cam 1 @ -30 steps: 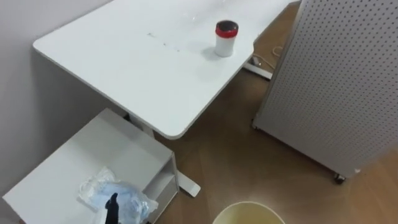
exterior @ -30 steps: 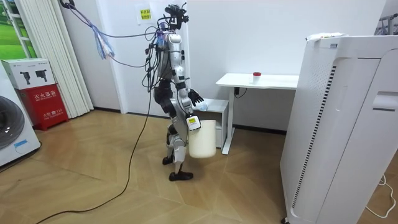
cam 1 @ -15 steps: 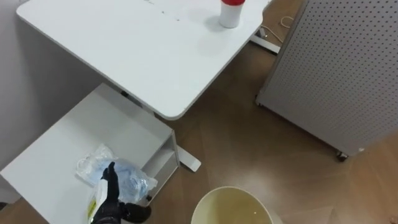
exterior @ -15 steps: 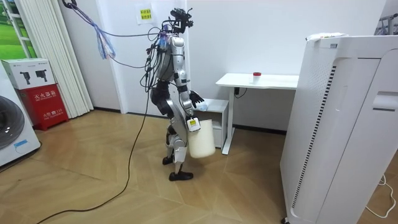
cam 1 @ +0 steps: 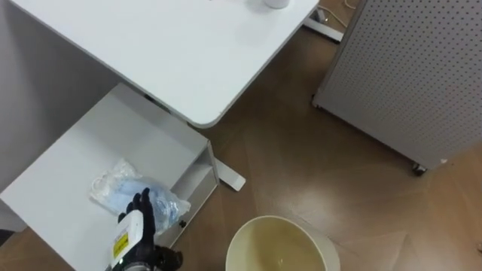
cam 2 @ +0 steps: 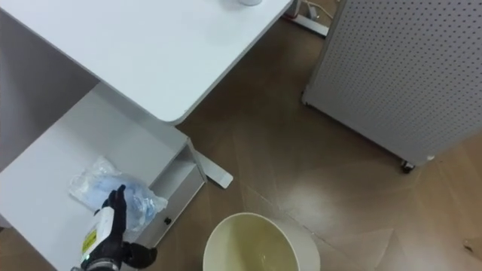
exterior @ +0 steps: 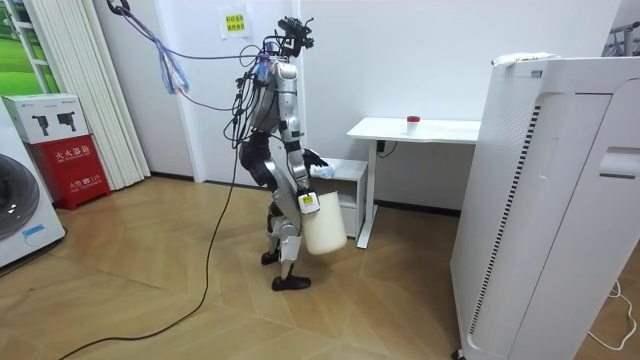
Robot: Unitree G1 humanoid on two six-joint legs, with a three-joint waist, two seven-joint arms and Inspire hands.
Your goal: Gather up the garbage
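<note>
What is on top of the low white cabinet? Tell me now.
A crumpled clear-and-blue plastic bag lies on the low white cabinet. The left hand covers its near edge; anything under the bag is hidden.

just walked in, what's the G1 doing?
It stands at the low white cabinet beside the desk. Its left robot hand, fingers straight, is stretched over the crumpled plastic bag on the cabinet top, which it has not yet gripped. A cream bin is at its right side, by the right robot hand.
</note>
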